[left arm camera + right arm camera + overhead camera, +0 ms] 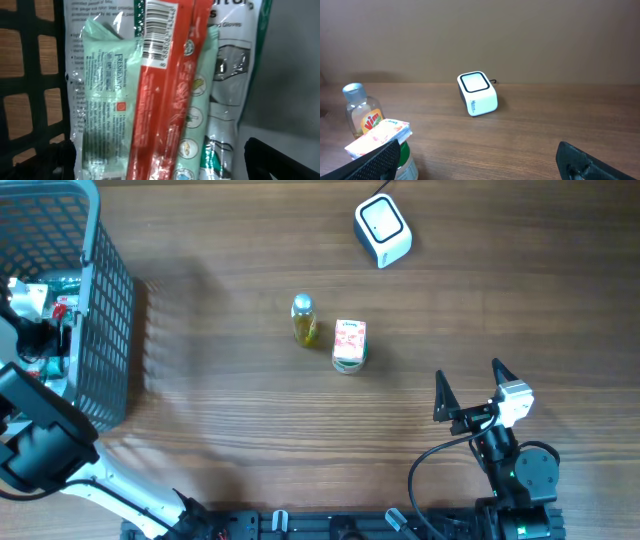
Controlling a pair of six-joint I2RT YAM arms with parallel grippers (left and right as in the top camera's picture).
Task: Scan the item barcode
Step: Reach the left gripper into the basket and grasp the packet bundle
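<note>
1. Wooden tabletop [230, 410]: a basket [105, 330] stands at the left edge, up to the far corner, with a broad stretch of wood between it and the middle things.
2. One scanner [383, 230] sits near the far edge. One bottle [304, 320] and one jar with a carton [350, 345] on top stand just beside each other mid-table. Three packets lie in the basket, and the red packet [165, 100] shows a barcode [156, 30].
3. Right gripper [468, 370], by the near edge at right, gapes wide and holds nothing. Left gripper [157, 145], in the basket, spreads wide over the packets; contact cannot be told.
</note>
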